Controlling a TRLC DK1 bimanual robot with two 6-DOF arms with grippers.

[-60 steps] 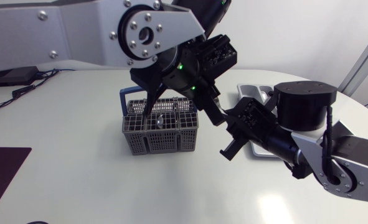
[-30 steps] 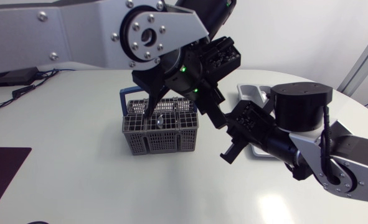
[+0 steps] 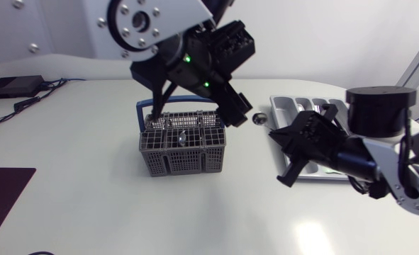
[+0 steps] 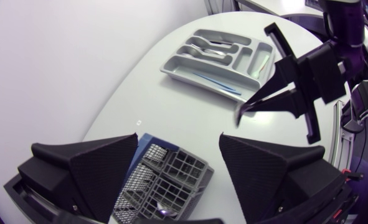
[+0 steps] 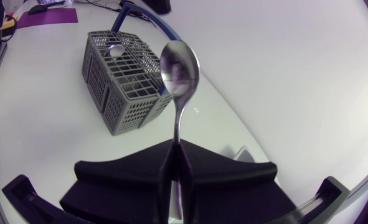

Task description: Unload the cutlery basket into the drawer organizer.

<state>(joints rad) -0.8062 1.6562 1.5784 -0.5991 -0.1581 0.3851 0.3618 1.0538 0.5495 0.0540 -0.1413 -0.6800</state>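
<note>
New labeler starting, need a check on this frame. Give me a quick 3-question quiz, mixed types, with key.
1. True or false: the left gripper is shut on a fork.
2. What does the right gripper hold? A) a knife B) a spoon C) nothing
3. Short answer: is that item in the organizer yet?

Key
1. False: it is open above the basket.
2. B: the fingers are shut on the handle, and the bowl points away from the gripper.
3. No: the right gripper holds it.
</note>
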